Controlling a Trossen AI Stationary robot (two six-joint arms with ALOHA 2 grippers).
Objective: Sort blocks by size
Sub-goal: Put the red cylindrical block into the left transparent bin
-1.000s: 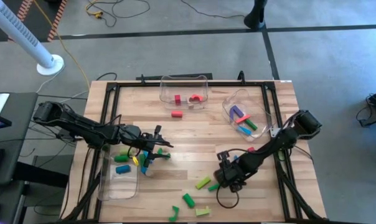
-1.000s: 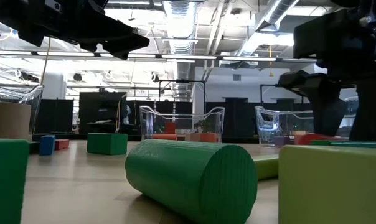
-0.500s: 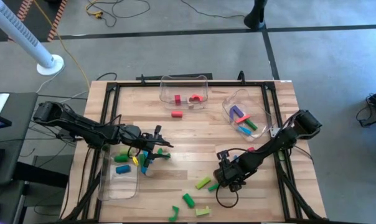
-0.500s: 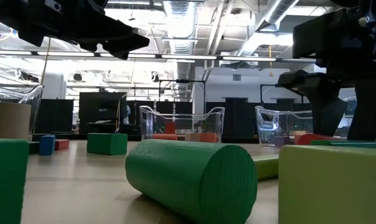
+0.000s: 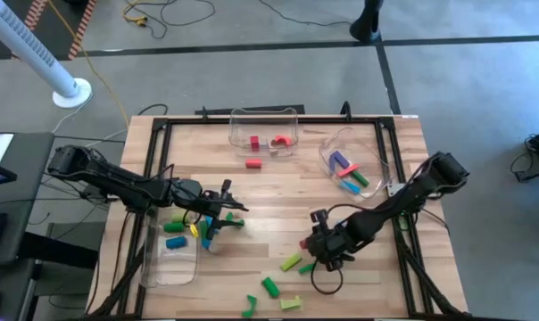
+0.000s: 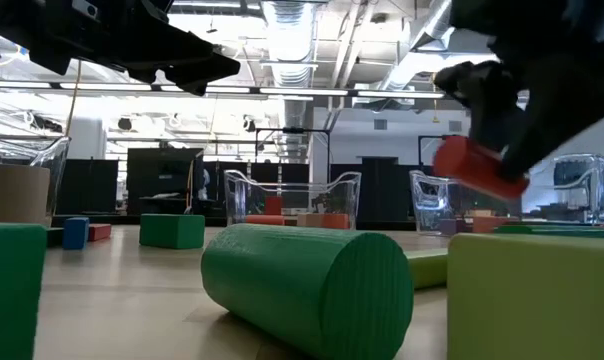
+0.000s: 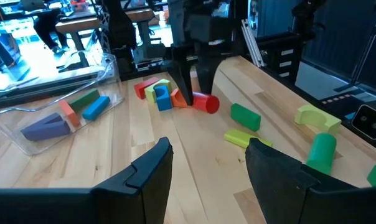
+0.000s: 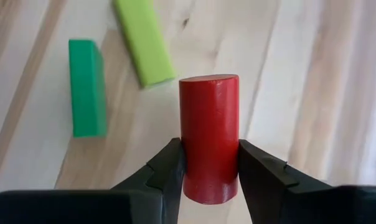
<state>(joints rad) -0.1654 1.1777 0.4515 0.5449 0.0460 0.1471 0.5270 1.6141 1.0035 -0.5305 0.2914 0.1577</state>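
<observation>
Three clear plastic bins [image 5: 264, 117] [image 5: 373, 151] [image 5: 169, 265] are sitting on the wooden table [image 5: 278, 192], at its top centre, upper right and lower left, while a white fan stand [image 5: 71, 92] is standing at upper left.

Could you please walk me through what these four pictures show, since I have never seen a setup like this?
Two dark robot arms work at a wooden table. One picture looks straight down from overhead, one looks level across the tabletop, and one comes from a camera on each arm's wrist.

Small coloured blocks lie scattered on the wood, among them a green cylinder close to the low camera. Three clear bins each hold a few blocks.

The right gripper is shut on a red cylinder, lifted off the table in the low view. The left gripper is open and holds nothing, above the blocks on the table's left side.
</observation>
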